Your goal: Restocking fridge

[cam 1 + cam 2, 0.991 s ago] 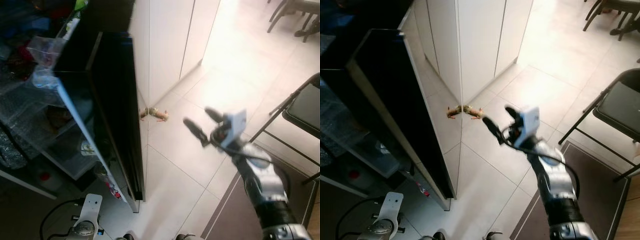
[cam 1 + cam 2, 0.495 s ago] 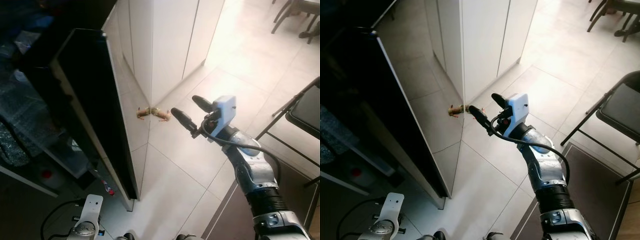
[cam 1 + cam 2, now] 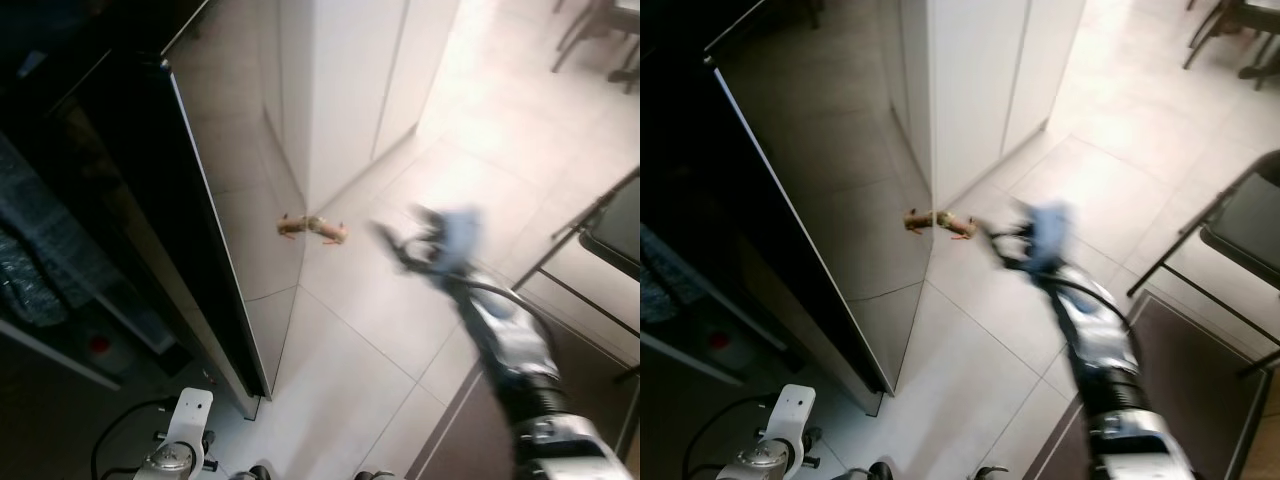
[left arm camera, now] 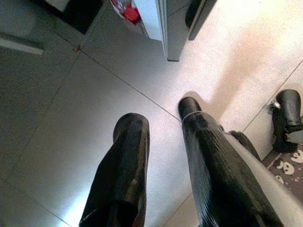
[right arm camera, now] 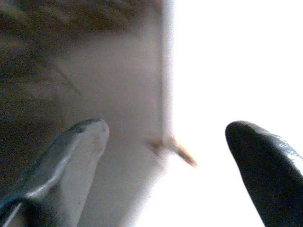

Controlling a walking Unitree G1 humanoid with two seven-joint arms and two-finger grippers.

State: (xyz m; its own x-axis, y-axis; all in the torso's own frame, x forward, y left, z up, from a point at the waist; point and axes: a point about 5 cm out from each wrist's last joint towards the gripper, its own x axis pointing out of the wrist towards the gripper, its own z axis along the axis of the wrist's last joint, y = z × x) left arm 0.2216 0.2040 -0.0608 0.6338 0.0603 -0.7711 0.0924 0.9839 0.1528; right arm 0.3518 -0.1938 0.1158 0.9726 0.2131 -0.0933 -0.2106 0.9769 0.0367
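Note:
The fridge door (image 3: 235, 210) is dark and glossy, mirrors the floor tiles and stands partly open. Behind it, shelves of the fridge (image 3: 40, 250) hold bagged goods. My right gripper (image 3: 400, 232) hovers over the floor to the right of the door, blurred by motion and apart from it. In the right wrist view its fingers (image 5: 71, 156) are spread wide, so the gripper (image 5: 165, 142) is open and holds nothing. My left gripper (image 4: 163, 127) hangs low over the tiles, open and empty.
White cabinets (image 3: 350, 90) stand just behind the door. A small brown scrap (image 3: 325, 230) lies on the floor at their corner. A black folding chair (image 3: 612, 230) and a dark mat (image 3: 470, 440) are at the right. Pale floor tiles lie between.
The fridge door has swung further towards shut, hiding more of the shelves. My right gripper has drawn back to the right, away from the door, and is now blurred.

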